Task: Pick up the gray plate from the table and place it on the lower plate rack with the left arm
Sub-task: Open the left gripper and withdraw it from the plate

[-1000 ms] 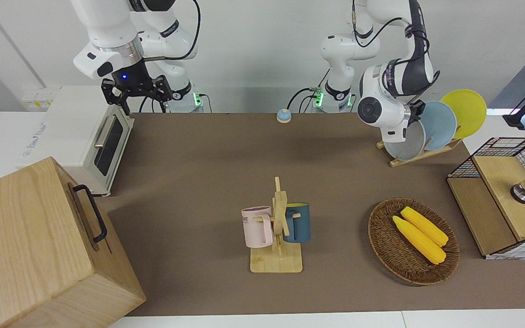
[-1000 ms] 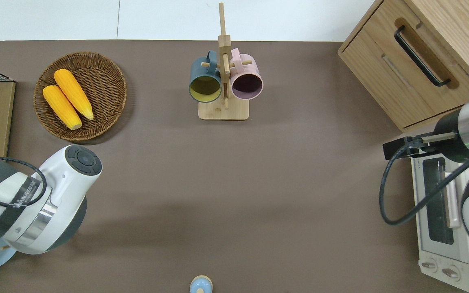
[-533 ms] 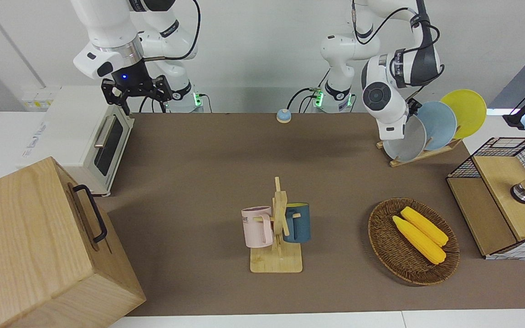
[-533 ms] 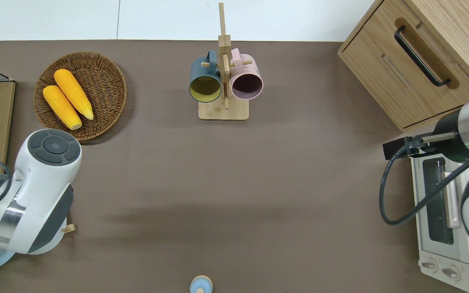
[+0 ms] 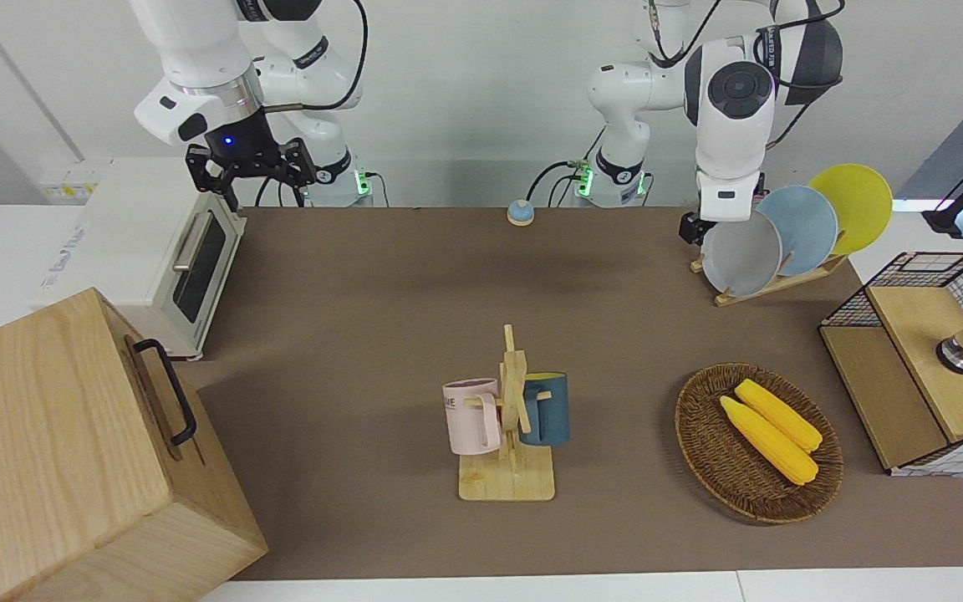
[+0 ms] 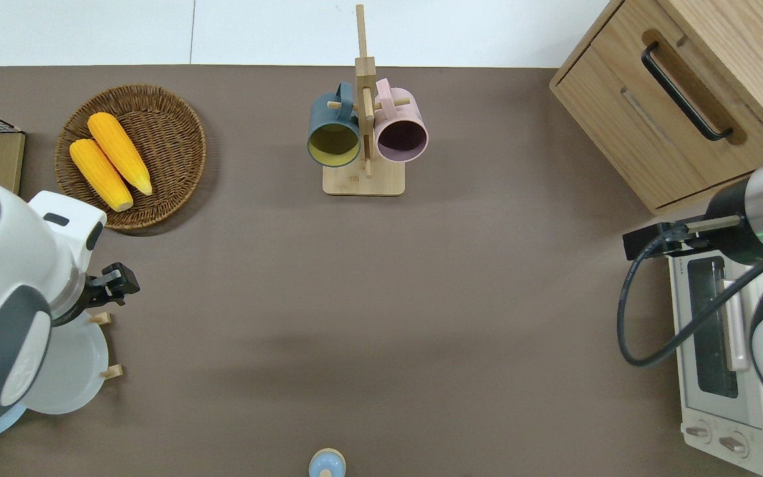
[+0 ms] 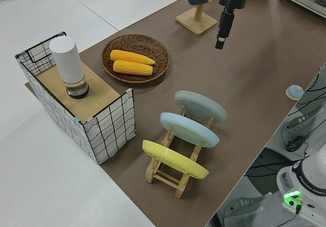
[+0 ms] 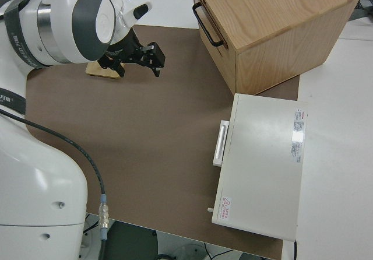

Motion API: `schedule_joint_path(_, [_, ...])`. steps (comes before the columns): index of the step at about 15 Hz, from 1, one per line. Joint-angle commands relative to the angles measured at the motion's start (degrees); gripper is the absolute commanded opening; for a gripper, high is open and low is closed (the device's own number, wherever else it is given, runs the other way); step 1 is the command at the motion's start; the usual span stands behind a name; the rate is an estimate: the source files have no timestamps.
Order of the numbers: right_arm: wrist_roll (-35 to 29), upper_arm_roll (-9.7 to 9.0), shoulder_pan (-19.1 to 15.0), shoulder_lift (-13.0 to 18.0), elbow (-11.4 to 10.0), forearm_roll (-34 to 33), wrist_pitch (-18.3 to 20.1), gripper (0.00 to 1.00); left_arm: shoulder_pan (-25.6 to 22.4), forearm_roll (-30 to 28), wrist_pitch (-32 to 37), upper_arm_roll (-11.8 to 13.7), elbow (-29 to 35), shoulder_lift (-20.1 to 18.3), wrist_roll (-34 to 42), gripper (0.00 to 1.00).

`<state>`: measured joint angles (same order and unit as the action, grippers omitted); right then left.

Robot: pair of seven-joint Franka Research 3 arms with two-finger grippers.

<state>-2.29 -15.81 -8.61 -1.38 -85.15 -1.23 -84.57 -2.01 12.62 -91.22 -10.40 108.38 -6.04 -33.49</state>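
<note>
The gray plate (image 5: pixel 742 255) (image 6: pixel 70 371) (image 7: pixel 201 106) stands on edge in the lower plate rack (image 5: pixel 770 286) (image 7: pixel 168 173), in the slot toward the table's middle, beside the light blue plate (image 5: pixel 803 226). My left gripper (image 5: pixel 689 227) (image 6: pixel 116 281) (image 7: pixel 220 43) hangs in the air, open and empty, apart from the plate. The overhead view puts it just over the rack's edge that is farther from the robots, between the rack and the basket. The right arm is parked.
A yellow plate (image 5: pixel 853 205) fills the rack's last slot. A wicker basket with corn (image 5: pixel 757 443), a wire crate (image 5: pixel 933 359), a mug stand with two mugs (image 5: pixel 508 418), a toaster oven (image 5: pixel 189 267), a wooden cabinet (image 5: pixel 72 451) and a small bell (image 5: pixel 520 211) stand on the table (image 5: pixel 364 293).
The left arm has lifted and swung up off the gray plate, which stays in the rack. The gripper now shows clear of it. The right arm has not moved.
</note>
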Motion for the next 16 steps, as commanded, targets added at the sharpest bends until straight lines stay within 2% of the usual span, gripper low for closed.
schedule_joint_path(1, [-0.7, -0.98, -1.1, 0.2, 0.5, -0.1, 0.8, 0.983, -0.6, -10.7, -0.1, 5.6, -3.6, -1.6, 15.5, 0.98])
schedule_joint_path(4, [-0.7, -0.98, -1.1, 0.2, 0.5, -0.1, 0.8, 0.983, -0.2, -11.4, 1.0, 9.1, -3.7, -2.7, 24.9, 0.98])
schedule_joint_path(5, [-0.7, -0.98, -1.1, 0.2, 0.5, -0.1, 0.7, 0.983, 0.2, -11.1, 2.0, 11.0, -4.4, -2.8, 28.8, 0.98])
schedule_joint_path(6, [-0.7, -0.98, -1.1, 0.2, 0.5, -0.1, 0.7, 0.983, 0.3, -11.0, 3.7, 11.8, -5.9, -2.8, 32.0, 0.98])
schedule_joint_path(7, [-0.7, -0.98, -1.1, 0.2, 0.5, -0.1, 0.7, 0.983, 0.4, -11.7, 4.5, 12.2, -6.6, -2.7, 38.4, 0.98])
schedule_joint_path(8, [-0.7, -0.98, -1.1, 0.2, 0.5, -0.1, 0.8, 0.983, 0.4, -12.4, 4.5, 12.2, -6.6, -2.7, 40.9, 0.98])
schedule_joint_path(12, [-0.7, -0.98, -1.1, 0.2, 0.5, -0.1, 0.8, 0.983, 0.3, -17.7, 4.4, 12.3, -6.6, -2.8, 40.4, 0.99])
schedule_joint_path(14, [-0.7, -0.98, -1.1, 0.1, 0.5, -0.1, 0.8, 0.983, 0.4, -16.9, 3.8, 12.5, -6.6, -2.6, 39.0, 0.99])
schedule_joint_path(16, [-0.7, -0.98, -1.1, 0.2, 0.5, -0.1, 0.8, 0.983, 0.5, -11.9, 3.2, 11.6, -6.6, -2.4, 34.3, 0.99])
